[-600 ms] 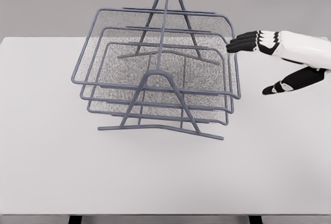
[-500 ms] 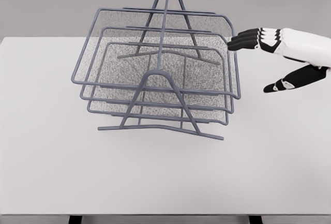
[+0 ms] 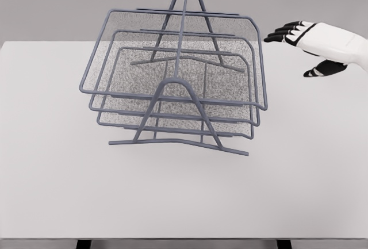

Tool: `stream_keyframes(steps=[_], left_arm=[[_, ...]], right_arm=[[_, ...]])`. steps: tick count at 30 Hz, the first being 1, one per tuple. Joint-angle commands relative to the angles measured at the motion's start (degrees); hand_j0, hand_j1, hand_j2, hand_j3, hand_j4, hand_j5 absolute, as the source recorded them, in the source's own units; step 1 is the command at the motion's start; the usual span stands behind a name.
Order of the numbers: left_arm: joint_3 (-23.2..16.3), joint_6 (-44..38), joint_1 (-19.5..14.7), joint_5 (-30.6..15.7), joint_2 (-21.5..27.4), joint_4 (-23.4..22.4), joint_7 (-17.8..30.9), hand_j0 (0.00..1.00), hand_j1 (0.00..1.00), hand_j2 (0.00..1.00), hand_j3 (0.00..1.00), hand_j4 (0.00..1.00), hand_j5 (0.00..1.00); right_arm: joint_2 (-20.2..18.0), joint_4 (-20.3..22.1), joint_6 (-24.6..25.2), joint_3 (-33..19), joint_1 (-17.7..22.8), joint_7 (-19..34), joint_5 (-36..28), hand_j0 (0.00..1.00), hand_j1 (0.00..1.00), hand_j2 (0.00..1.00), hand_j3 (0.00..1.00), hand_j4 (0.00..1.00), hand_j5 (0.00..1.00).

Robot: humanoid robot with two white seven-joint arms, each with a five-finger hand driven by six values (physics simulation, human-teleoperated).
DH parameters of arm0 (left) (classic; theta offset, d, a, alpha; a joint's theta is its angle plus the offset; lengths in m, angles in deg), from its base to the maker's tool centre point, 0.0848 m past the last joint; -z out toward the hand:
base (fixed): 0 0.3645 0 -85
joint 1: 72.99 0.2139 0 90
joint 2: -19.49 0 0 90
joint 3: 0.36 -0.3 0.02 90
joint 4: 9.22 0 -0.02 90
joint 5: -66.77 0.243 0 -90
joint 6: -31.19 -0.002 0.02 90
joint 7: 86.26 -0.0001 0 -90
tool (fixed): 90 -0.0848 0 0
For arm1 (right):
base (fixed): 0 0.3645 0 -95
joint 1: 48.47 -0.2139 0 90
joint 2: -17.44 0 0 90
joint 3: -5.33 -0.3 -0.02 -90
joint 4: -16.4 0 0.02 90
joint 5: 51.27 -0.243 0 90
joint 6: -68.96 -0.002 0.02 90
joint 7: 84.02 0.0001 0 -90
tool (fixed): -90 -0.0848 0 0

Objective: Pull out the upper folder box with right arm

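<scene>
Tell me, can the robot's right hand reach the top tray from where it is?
Probably yes. The right hand hovers open just right of the top tray, apart from its rim, with only bare table between them.

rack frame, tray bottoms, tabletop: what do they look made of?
Rack frame: thin blue-grey rods, likely painted metal wire, matte, no glints. Upper tray bottom: speckled grey see-through sheet, probably fine mesh. Table: flat white, matte, no grain; laminate or plastic, can't tell. Right hand is white shell with black fingers, probably plastic.
</scene>
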Motion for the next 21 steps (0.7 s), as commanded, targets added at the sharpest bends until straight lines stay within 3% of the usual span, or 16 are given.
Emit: stream_keyframes(steps=[1, 11, 21], left_arm=[[0.00, 0.00, 0.09, -0.01, 0.00, -0.01, 0.01, 1.00, 1.00, 1.00, 1.00, 1.00, 1.00], [0.00, 0.00, 0.00, -0.01, 0.00, -0.01, 0.01, 1.00, 1.00, 1.00, 1.00, 1.00, 1.00], [0.00, 0.00, 0.09, -0.01, 0.00, -0.01, 0.01, 1.00, 1.00, 1.00, 1.00, 1.00, 1.00]], right_arm=[[0.42, 0.52, 0.17, 1.67, 0.00, -0.03, 1.63, 1.00, 1.00, 1.00, 1.00, 1.00, 1.00], [1.04, 2.98, 0.17, 2.02, -0.44, -0.03, 4.36, 1.00, 1.00, 1.00, 1.00, 1.00, 1.00], [2.09, 2.80, 0.17, 3.34, -0.18, -0.03, 4.89, 1.00, 1.00, 1.00, 1.00, 1.00, 1.00]])
